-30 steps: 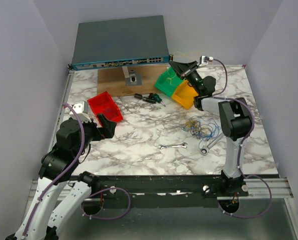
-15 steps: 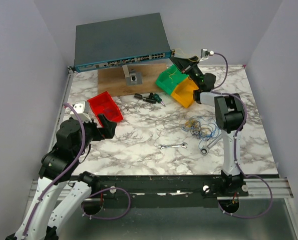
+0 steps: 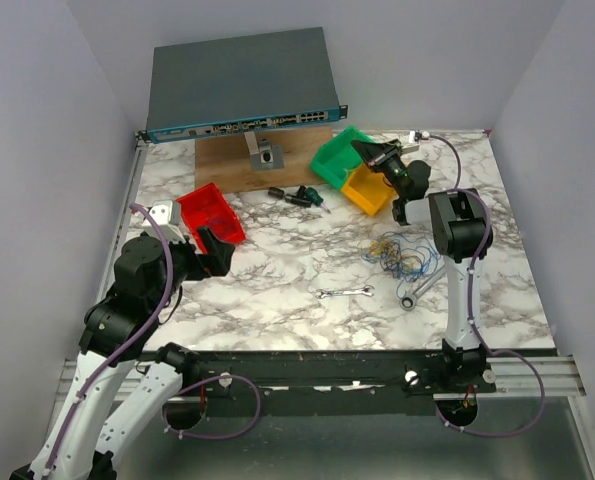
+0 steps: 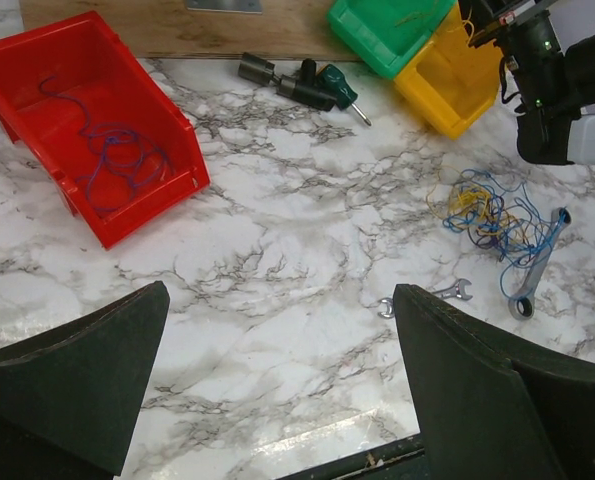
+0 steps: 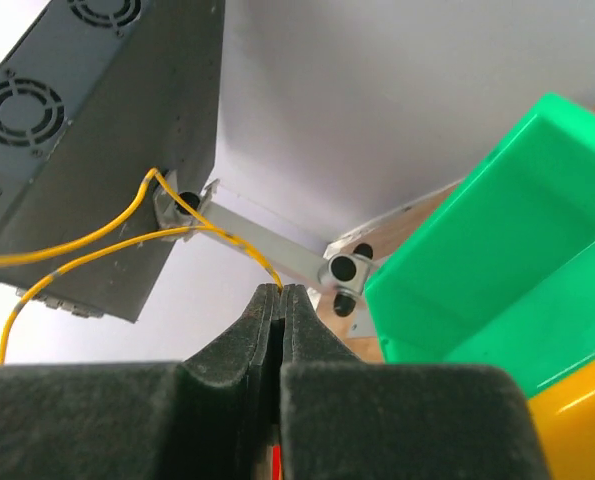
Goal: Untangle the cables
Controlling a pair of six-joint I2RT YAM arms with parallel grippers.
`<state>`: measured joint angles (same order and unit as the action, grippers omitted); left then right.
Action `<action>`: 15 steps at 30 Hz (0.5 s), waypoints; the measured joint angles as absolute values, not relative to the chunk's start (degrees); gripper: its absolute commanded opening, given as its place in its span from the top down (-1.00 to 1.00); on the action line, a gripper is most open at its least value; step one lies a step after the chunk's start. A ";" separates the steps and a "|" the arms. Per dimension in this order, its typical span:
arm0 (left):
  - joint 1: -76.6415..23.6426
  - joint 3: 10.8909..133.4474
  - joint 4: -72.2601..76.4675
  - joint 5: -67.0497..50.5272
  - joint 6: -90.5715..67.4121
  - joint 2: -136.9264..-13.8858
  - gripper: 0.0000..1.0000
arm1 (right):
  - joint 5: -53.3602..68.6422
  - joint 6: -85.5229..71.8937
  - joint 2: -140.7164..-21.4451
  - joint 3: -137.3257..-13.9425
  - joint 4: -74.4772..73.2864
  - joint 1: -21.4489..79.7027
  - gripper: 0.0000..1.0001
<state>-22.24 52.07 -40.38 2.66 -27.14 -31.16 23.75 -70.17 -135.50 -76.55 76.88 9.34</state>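
Observation:
A tangle of blue and yellow cables lies on the marble table right of centre, also in the left wrist view. My right gripper hangs over the green bin and yellow bin. In the right wrist view it is shut on a thin yellow cable that trails off to the left. A blue cable lies in the red bin. My left gripper is open and empty above the table's left side.
A network switch stands at the back on a wooden board. A green screwdriver and black tool handles lie in front of the board. A small wrench and a larger wrench lie near the tangle.
My right gripper has come down and to the right from near the switch's corner to just over the green bin, still shut on the yellow cable. The left arm has barely moved.

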 measured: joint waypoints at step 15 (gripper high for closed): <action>-22.24 52.07 -40.34 2.26 -26.96 -31.27 -0.97 | 16.12 -47.86 -135.15 -90.28 42.94 9.74 0.99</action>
<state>-22.24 52.07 -40.34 2.26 -26.96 -31.27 16.12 -47.86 -135.15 -90.28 42.94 9.74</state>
